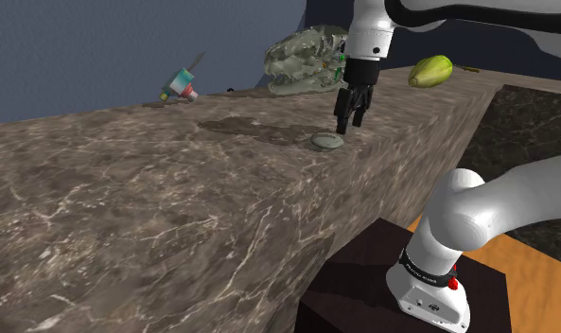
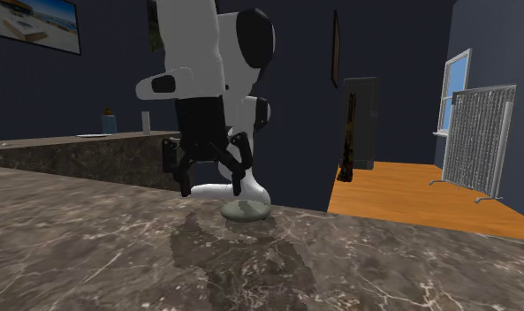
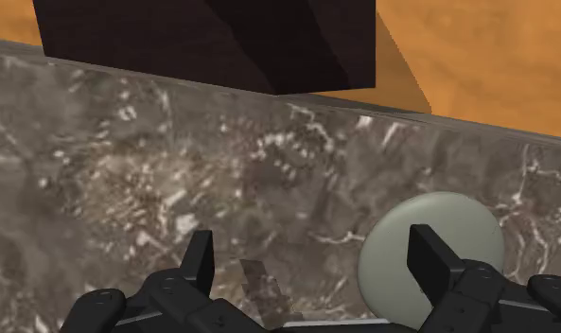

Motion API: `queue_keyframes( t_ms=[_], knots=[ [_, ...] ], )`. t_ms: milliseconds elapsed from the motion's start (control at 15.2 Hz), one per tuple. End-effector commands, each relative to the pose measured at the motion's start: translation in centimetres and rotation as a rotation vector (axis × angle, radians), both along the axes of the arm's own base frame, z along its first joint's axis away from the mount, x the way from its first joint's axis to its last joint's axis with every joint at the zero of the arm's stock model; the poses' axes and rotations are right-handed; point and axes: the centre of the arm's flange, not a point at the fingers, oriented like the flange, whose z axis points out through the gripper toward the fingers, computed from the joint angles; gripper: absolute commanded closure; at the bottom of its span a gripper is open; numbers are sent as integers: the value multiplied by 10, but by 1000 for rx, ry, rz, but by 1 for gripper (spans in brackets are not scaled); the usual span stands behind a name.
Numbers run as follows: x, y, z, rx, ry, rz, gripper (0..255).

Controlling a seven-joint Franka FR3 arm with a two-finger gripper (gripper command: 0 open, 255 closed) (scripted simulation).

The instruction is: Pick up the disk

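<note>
A flat, round, pale grey-green disk (image 1: 326,142) lies on the brown marble counter (image 1: 155,189), close to the edge on the stand's side. My black gripper (image 1: 346,125) hangs just above the counter, right beside the disk, with its fingers open and nothing between them. In the second exterior view the disk (image 2: 245,209) sits just past the gripper (image 2: 212,187), on that view's right. From the wrist, the disk (image 3: 429,251) is off to one side of the gripper (image 3: 311,248), partly under one finger (image 3: 428,263), and bare marble lies between the fingers.
At the counter's far end are a grey-green skull-shaped object (image 1: 306,61), a yellow-green fruit (image 1: 429,70) and a small teal and red toy (image 1: 181,85). The dark stand (image 1: 363,284) is below the counter edge, on an orange floor (image 2: 401,190).
</note>
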Motion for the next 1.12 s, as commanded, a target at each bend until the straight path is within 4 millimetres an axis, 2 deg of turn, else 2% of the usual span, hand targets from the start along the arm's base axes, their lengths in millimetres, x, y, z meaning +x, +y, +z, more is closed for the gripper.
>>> queue_keyframes(
  t_ms=[0, 462, 924, 1056],
  knots=[
    [0, 0, 0, 0, 0, 0, 0],
    [63, 87, 27, -107, 84, 159, 0],
    [63, 87, -9, -107, 84, 159, 0],
    [63, 87, -13, -107, 84, 159, 0]
  ],
)
